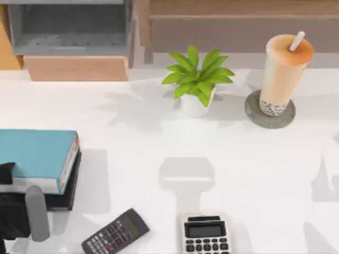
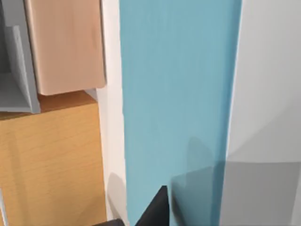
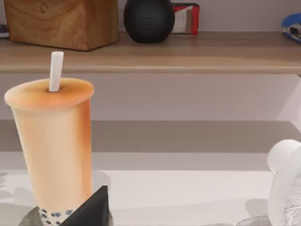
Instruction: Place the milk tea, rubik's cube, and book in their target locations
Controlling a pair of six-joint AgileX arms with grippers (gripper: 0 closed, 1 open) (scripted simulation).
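The milk tea (image 1: pixel 283 74) stands upright on a round grey coaster (image 1: pixel 251 112) at the back right. The right wrist view shows the milk tea (image 3: pixel 51 141) close up, with a dark part of my right gripper (image 3: pixel 91 209) low beside its base, apart from it. The teal book (image 1: pixel 34 156) lies flat on a thin black book (image 1: pixel 71 188) at the left edge. My left gripper (image 1: pixel 13 211) sits at that stack, with a finger reaching over the teal book. The left wrist view looks down on the book's teal cover (image 2: pixel 178 108). The rubik's cube is out of view.
A potted green plant (image 1: pixel 196 79) stands left of the coaster. Two calculators, one dark (image 1: pixel 114 233) and one white (image 1: pixel 206 233), lie at the front. A grey cabinet on a wooden base (image 1: pixel 69 32) stands back left. A wooden shelf (image 3: pixel 188 52) carries small items.
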